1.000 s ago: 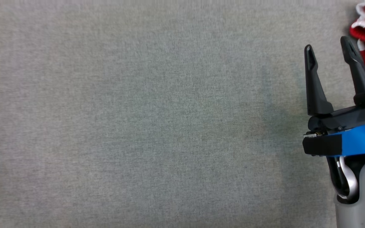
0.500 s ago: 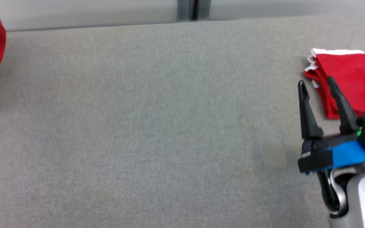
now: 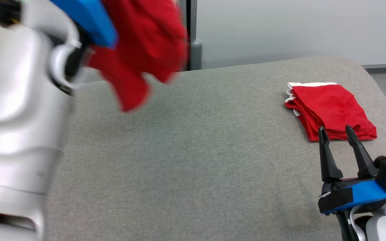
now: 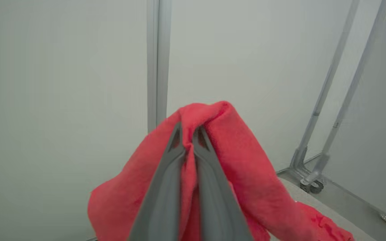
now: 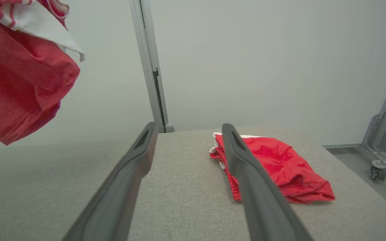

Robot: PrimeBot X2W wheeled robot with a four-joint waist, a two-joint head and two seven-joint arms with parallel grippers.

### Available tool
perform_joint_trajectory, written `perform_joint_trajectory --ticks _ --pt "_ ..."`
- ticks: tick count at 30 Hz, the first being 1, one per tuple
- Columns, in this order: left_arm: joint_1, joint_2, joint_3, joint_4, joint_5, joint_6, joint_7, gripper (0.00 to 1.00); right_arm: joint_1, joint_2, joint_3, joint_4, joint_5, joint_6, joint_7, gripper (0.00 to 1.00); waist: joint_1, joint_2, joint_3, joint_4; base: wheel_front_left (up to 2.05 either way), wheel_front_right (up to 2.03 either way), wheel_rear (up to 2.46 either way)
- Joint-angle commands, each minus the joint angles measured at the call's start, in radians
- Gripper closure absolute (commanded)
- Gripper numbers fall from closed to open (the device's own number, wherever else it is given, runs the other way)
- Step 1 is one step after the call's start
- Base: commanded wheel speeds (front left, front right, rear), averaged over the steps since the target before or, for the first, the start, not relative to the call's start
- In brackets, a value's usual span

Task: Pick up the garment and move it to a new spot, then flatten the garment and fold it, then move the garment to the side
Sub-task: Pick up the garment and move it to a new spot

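Grey fabric-covered table (image 3: 193, 167): takes up most of the head view, with a pale wall behind it.

Left forearm (image 3: 15, 117): pale casing, raised high at the left of the head view, blurred.

Red garment (image 3: 139, 50): hangs in the air above the table's far left part, clear of the surface and bunched. The right wrist view shows white trim along its upper part (image 5: 18, 87). The cloth drapes down both sides of the fingers in the left wrist view (image 4: 246, 160).

Folded red garment (image 3: 330, 110): lies flat on the table's far right part, with white edging at its far end. It is well apart from the hanging one.

Right gripper (image 3: 335, 129): low at the right, its jaws spread wide and empty, fingertips just short of the folded red garment's near edge. Its own camera shows the same gap (image 5: 189, 126).

Left gripper (image 4: 188, 129): fingers pressed together, pinching a fold of the red garment.

Grey vertical post (image 3: 193, 33): stands behind the table's far edge.
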Motion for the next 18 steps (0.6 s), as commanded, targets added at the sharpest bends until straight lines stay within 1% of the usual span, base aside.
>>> perform_joint_trajectory --ticks 1,2,5,8,11,13,18 --pt "0.059 -0.035 -0.013 -0.025 -0.018 -0.003 -0.020 1.00 0.013 -0.003 0.004 0.006 0.008 0.000 -0.010 0.00 0.0003 0.0004 0.002 -0.003 0.00 0.00 0.00" --pt "0.088 -0.055 -0.024 -0.042 -0.019 -0.005 -0.036 1.00 0.015 -0.003 0.006 0.009 0.014 0.000 -0.011 0.00 0.0003 0.0004 0.007 -0.004 0.00 0.00 0.00" --pt "0.206 -0.137 -0.052 -0.069 -0.057 -0.011 -0.091 1.00 0.023 -0.003 0.010 0.022 0.027 0.000 -0.019 0.00 0.0003 0.0004 0.025 -0.004 0.00 0.00 0.00" --pt "0.322 -0.176 -0.083 -0.029 -0.074 -0.016 -0.147 1.00 0.005 -0.003 0.015 0.034 0.036 0.000 -0.030 0.00 0.0003 0.0004 0.057 -0.008 0.00 0.00 0.00" --pt "0.409 -0.181 -0.116 0.057 -0.053 -0.020 -0.217 1.00 -0.018 -0.003 0.023 0.050 0.045 0.000 -0.041 0.00 0.0003 0.0004 0.085 -0.022 0.00 0.00 0.00" --pt "0.448 -0.183 -0.107 0.127 -0.061 -0.019 -0.262 1.00 -0.029 -0.003 0.022 0.063 0.045 0.000 -0.049 0.00 0.0003 0.0004 0.104 -0.028 0.00 0.00 0.00" --pt "0.483 -0.161 -0.082 0.283 -0.060 -0.001 -0.364 1.00 -0.050 -0.003 0.017 0.089 0.036 0.000 -0.064 0.00 0.0003 0.0004 0.133 -0.031 0.00 0.00 0.00"
